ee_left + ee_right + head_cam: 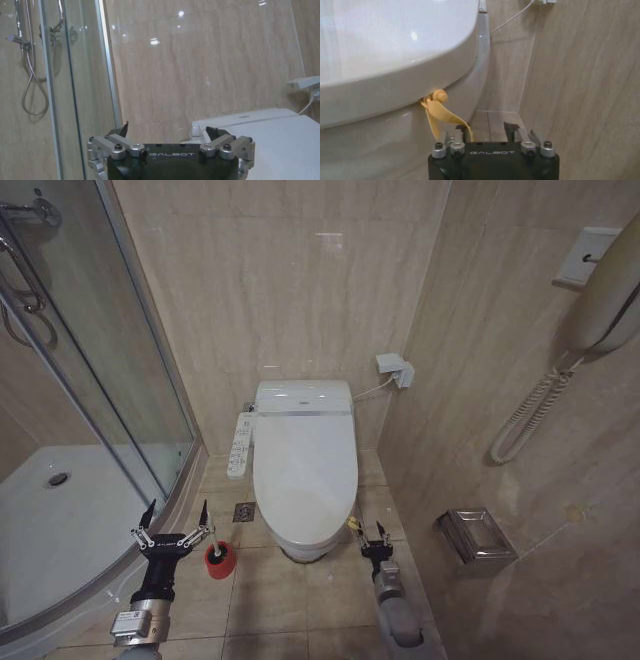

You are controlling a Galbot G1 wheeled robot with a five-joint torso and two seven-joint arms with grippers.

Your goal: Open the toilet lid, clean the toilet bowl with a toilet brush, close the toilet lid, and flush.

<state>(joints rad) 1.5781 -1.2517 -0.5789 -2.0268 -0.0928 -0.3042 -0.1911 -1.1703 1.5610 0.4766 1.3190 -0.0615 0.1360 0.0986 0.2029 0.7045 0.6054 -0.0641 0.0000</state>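
Step in hand, as judged: first one, opening the toilet lid (305, 470). The lid is seen closed flat over the toilet bowl (300, 550), at about 12 o'clock from the robot, against the back wall.

Right gripper (367, 530) is held low at the lid's front right edge, roughly 1 o'clock. In the right wrist view the gripper (487, 129) has its jaws parted with a moderate gap; nothing is gripped. The yellow strap (440, 114) hangs from the lid rim (395, 80) just beside the gripper's finger (461, 132), possibly touching it; contact cannot be confirmed.

Left gripper (176, 518) is held at about 10 o'clock, jaws spread wide and empty, also seen spread in the left wrist view (170, 134). It hovers just beside the red holder cup (219, 559), where the toilet brush (213, 540) stands, its slim handle only partly made out.

Next move, as judged: the strap needs to be brought between the right jaws and pinched, then lifted in an arc toward the tank end. The strap is thin and floppy, so a slip is a risk.

Count:
- toilets: 1, lid: 1, strap: 1
- brush: 1, holder cup: 1
- side control panel (239, 446): 1
- grippers: 2
- floor drain (243, 512): 1
- wall handset (612, 295): 1
- steel paper holder (474, 537): 1
- shower tray (60, 520): 1
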